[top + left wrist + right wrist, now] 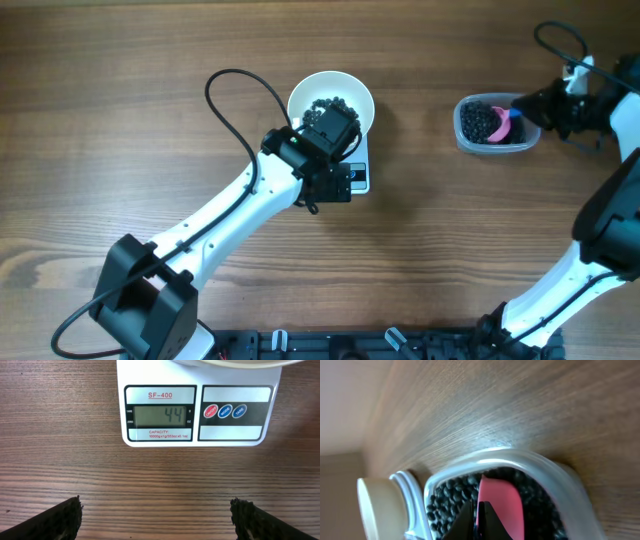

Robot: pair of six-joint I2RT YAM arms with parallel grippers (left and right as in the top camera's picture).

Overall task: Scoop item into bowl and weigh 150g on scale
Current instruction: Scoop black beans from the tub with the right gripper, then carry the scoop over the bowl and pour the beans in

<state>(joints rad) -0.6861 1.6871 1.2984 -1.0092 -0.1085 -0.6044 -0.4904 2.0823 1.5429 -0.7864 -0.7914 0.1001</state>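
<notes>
The white bowl (345, 92) stands on the white scale (360, 175), with black beans (325, 103) showing in it. The scale (200, 410) reads 44 on its display. My left gripper (335, 187) hangs open over the scale's front edge; in the left wrist view its fingertips (75, 510) stand far apart above bare wood, and the gripper (156, 510) holds nothing. At the right, my right gripper (530, 108) is shut on the blue handle of the pink scoop (507, 124). The scoop (500, 505) lies in the clear tub (555, 485) among more beans (445, 500), with the gripper (479, 512) pinched on it.
The clear tub (495, 122) sits at the right of the table, apart from the scale. The left arm's black cable (225, 100) loops over the wood left of the bowl. The right arm's base stands at the lower right.
</notes>
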